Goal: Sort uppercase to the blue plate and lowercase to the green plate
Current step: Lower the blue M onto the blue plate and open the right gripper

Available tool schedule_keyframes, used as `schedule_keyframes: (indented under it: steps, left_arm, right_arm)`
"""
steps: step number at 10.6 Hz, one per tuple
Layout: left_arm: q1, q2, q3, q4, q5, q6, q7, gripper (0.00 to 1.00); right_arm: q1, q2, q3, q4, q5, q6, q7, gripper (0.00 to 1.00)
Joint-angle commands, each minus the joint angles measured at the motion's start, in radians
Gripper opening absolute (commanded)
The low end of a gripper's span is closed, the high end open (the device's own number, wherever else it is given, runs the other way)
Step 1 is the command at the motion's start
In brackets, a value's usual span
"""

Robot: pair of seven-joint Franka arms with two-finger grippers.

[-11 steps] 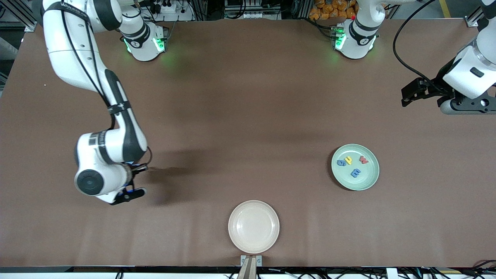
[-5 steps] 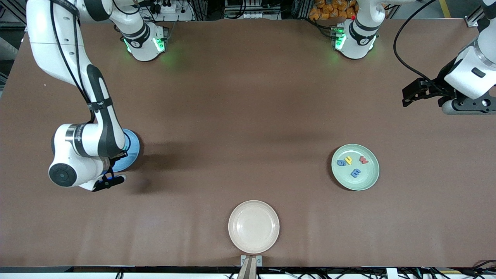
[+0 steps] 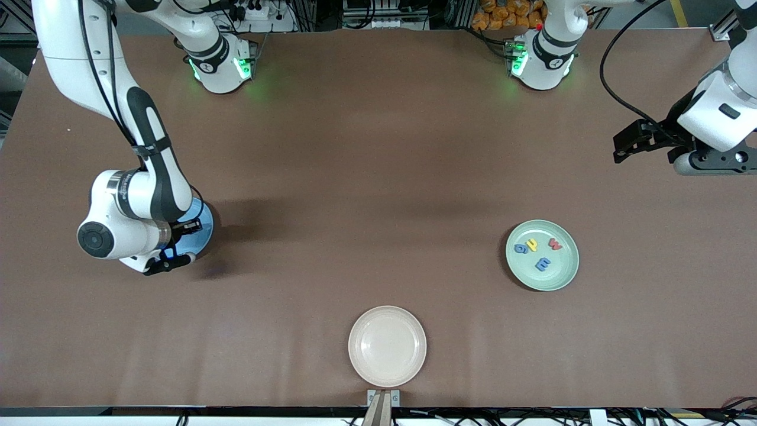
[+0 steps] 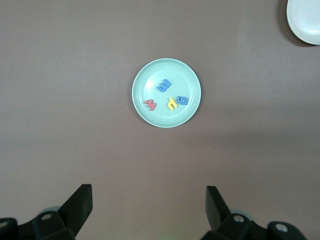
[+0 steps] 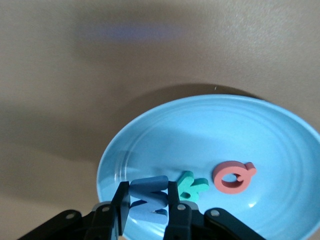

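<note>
The right gripper [image 5: 148,207] pinches the light-blue M [image 5: 147,202] over the blue plate [image 5: 280,150], while the waiting left gripper [image 4: 149,207] hangs spread wide above the table.

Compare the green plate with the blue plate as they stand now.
The round pale mint-green plate lies toward the left arm's end of the table in open view; the round glossy blue plate lies toward the right arm's end, under the right gripper. The green plate carries four foam letters; on the blue plate two show, red and teal, and a light-blue one is held over it. Both are shallow and round.
</note>
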Motion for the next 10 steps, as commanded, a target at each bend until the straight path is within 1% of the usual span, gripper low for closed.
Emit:
schedule_keyframes:
  steps: [1,2,3,6,7,8,9,10]
  left_arm:
    - [-0.004,-0.015,0.002,-0.007,-0.01,-0.01,-0.014,1.0]
    - [-0.004,-0.015,0.002,-0.005,-0.008,-0.01,-0.014,1.0]
    - [-0.004,-0.014,0.002,-0.005,-0.007,-0.01,-0.014,1.0]
    - [-0.003,-0.014,0.002,-0.005,-0.007,-0.01,-0.012,1.0]
    - [-0.003,-0.014,0.002,-0.005,-0.007,-0.01,-0.012,1.0]
    - [-0.003,-0.014,0.002,-0.005,-0.007,-0.01,-0.012,1.0]
    - [-0.003,-0.014,0.002,-0.005,-0.007,-0.01,-0.012,1.0]
    - [0.0,-0.014,0.002,-0.005,-0.007,-0.01,-0.012,1.0]
  right_arm:
    - [-0.003,-0.041,-0.004,-0.053,0.023,0.032,-0.047,0.33]
    - [-0.004,-0.041,-0.004,-0.058,0.029,0.037,-0.047,0.37]
    - [-0.003,-0.041,-0.004,-0.058,0.047,0.037,-0.046,0.54]
    - [-0.001,-0.041,-0.004,-0.053,0.049,0.035,-0.035,0.67]
    - [-0.001,-0.041,-0.004,-0.047,0.049,0.029,-0.035,0.67]
    - [-0.001,-0.043,-0.004,-0.036,0.049,0.021,-0.032,0.7]
    - [-0.001,-0.046,-0.004,-0.017,0.047,0.002,-0.011,0.77]
    - [-0.003,-0.047,-0.004,0.028,0.036,-0.049,0.012,0.8]
